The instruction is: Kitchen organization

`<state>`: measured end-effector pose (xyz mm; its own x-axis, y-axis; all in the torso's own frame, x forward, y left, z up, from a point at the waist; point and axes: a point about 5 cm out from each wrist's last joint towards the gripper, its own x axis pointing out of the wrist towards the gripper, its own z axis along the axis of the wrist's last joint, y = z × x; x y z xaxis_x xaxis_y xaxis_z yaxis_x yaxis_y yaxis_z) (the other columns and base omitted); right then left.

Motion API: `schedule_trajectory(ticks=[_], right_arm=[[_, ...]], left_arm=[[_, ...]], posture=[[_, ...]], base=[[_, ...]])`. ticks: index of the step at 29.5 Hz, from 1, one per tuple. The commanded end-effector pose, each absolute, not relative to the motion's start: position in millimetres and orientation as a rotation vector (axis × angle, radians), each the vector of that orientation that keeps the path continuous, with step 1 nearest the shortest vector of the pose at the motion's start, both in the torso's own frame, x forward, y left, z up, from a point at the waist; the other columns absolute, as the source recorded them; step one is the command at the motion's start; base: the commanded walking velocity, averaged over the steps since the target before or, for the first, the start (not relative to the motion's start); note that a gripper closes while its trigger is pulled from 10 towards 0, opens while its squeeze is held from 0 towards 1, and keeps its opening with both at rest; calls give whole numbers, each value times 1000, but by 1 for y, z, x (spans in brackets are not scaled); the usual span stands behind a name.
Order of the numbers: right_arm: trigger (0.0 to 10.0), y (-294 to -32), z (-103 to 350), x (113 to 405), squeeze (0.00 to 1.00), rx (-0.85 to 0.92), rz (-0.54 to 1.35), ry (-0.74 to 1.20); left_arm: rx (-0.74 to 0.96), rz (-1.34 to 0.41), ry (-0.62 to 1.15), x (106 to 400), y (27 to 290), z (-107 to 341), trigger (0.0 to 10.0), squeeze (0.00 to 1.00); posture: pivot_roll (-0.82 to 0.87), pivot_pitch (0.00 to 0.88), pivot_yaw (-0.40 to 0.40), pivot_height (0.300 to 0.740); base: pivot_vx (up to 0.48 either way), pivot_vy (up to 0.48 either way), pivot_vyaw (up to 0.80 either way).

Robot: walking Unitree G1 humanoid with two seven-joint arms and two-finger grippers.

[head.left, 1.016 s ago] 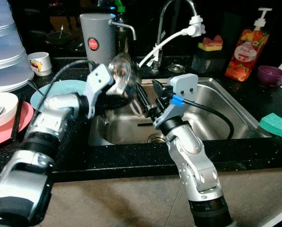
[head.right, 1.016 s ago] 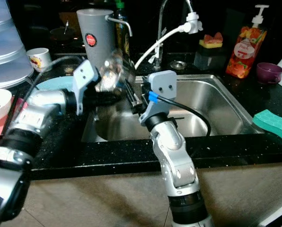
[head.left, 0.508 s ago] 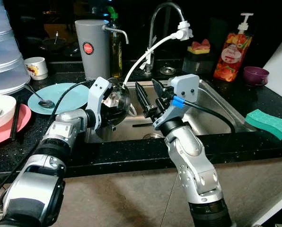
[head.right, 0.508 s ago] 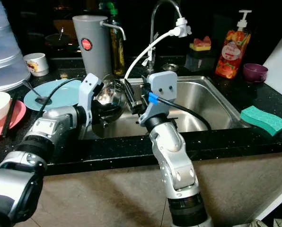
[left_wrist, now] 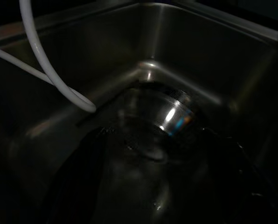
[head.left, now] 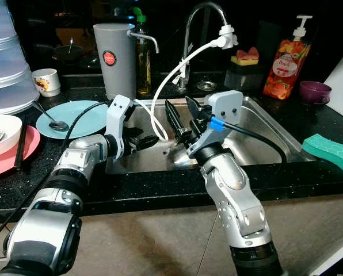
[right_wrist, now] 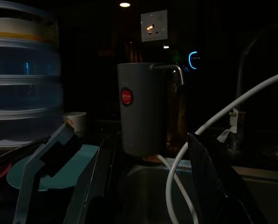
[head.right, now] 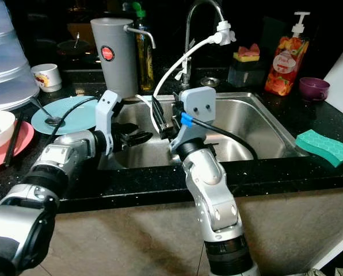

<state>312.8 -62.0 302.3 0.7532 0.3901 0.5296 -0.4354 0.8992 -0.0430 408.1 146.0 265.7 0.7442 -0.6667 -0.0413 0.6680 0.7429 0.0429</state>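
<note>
Sink (head.left: pixel 263 123) (steel): both grippers (head.left: pixel 144 141) (head.left: pixel 180 118) reach over it, jaws parted.

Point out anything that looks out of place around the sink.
A shiny steel bowl lies tipped on its side in the sink bottom, below the open left gripper. A white hose hangs loose from the tap into the basin.

Sink (head.left: pixel 275 123) brushed stainless steel, shiny. Countertop (head.left: pixel 160 190) glossy black speckled stone. Steel bowl (left_wrist: pixel 160 119) in the sink reflective. Hose (head.left: pixel 160 98) smooth white plastic. Grey cup (head.left: pixel 115 57) far left matt plastic. Sponge (head.left: pixel 330 150) right green, rough. Teal plate (head.left: pixel 79 118) glossy.
</note>
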Motion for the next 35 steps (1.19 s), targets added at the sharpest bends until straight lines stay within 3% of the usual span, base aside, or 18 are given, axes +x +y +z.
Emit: schedule_trajectory(ticks=[1, 6, 9, 14, 21, 27, 35], right_arm=[[10000, -62, 302, 310, 0, 87, 451, -565], [10000, -62, 303, 310, 0, 88, 450, -566], [10000, -63, 302, 309, 0, 88, 447, -564], [10000, -63, 300, 309, 0, 91, 446, -558], [10000, -64, 299, 307, 0, 93, 445, -557], [10000, -64, 295, 303, 0, 73, 489, -543], [10000, -51, 278, 285, 0, -40, 759, -487]], left_arm=[[46, -723, -10, 408, 146, 271, 10000, 0], [156, -687, -73, 406, 146, 279, 10000, 0], [368, -641, -129, 401, 144, 283, 10000, 0], [456, -556, -191, 390, 151, 293, 10000, 0], [445, -493, -188, 378, 165, 295, 10000, 0], [366, -321, -143, 358, 184, 291, 10000, 0], [235, -199, 8, 322, 215, 281, 10000, 0]], posture=[[57, 108, 11, 740], [57, 108, 11, 740], [57, 108, 11, 740], [59, 112, 15, 740], [59, 112, 15, 740], [76, 119, 27, 740], [113, 135, 14, 740]], base=[[0, 0, 0], [0, 0, 0], [0, 0, 0], [0, 0, 0], [0, 0, 0], [0, 0, 0], [0, 0, 0]])
